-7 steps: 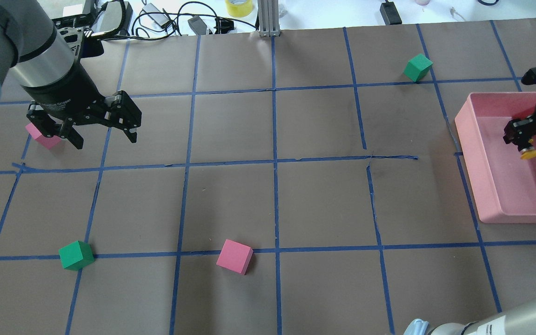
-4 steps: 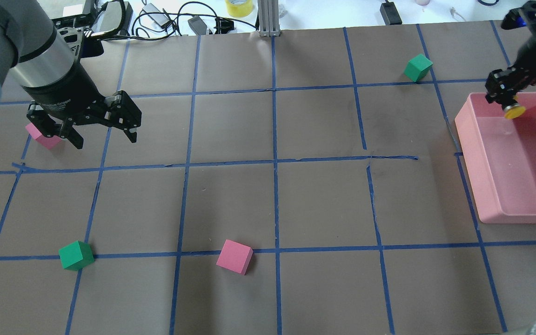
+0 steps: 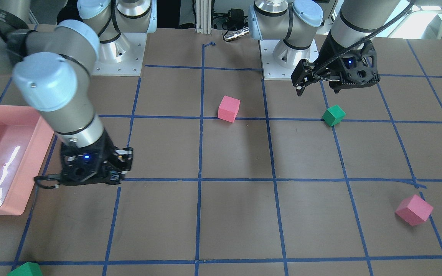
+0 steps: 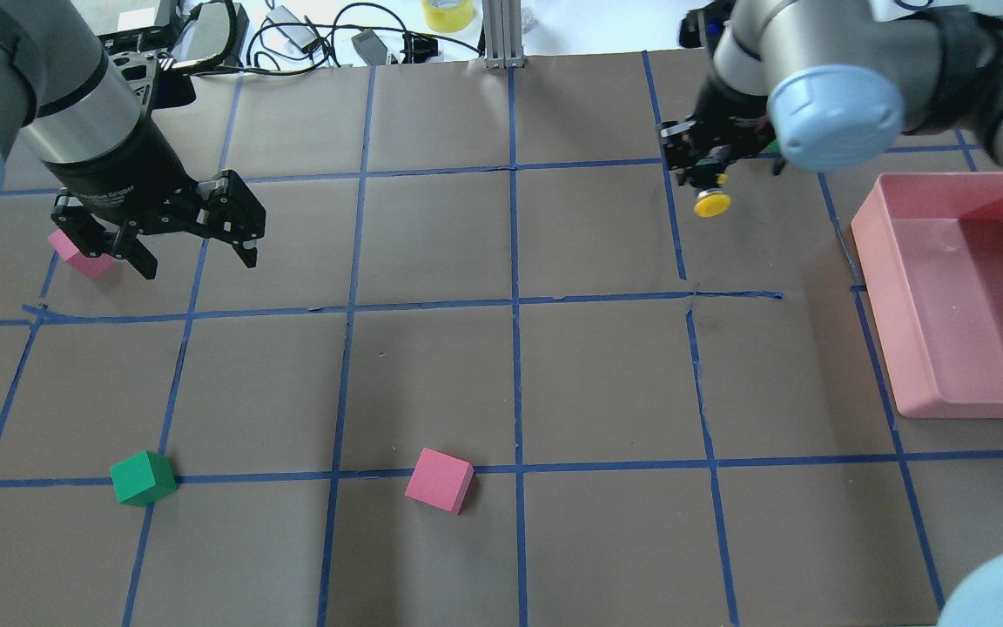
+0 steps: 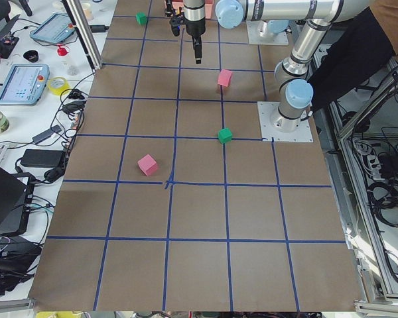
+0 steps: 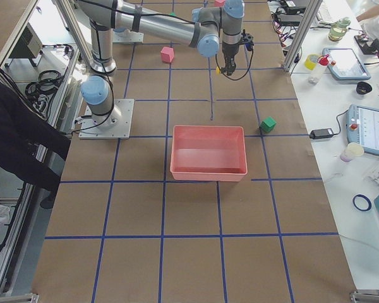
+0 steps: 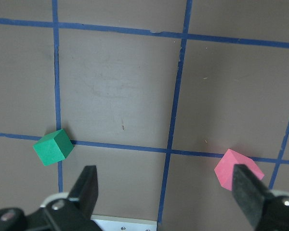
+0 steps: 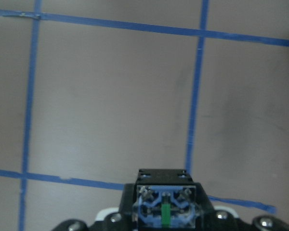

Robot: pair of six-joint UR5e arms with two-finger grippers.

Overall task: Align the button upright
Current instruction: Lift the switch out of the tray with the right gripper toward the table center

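Right tool (image 4: 703,174), clamped on the button (image 4: 712,205), has carried it out of the pink bin (image 4: 928,178) to over open table (image 4: 597,374), yellow cap hanging down, so set-down and uprighting likely come next; left tool (image 4: 198,259) idles, jaws apart.

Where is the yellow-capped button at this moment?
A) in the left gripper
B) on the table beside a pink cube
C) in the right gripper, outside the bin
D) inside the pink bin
C: the right gripper holds the button over the table, clear of the pink bin.
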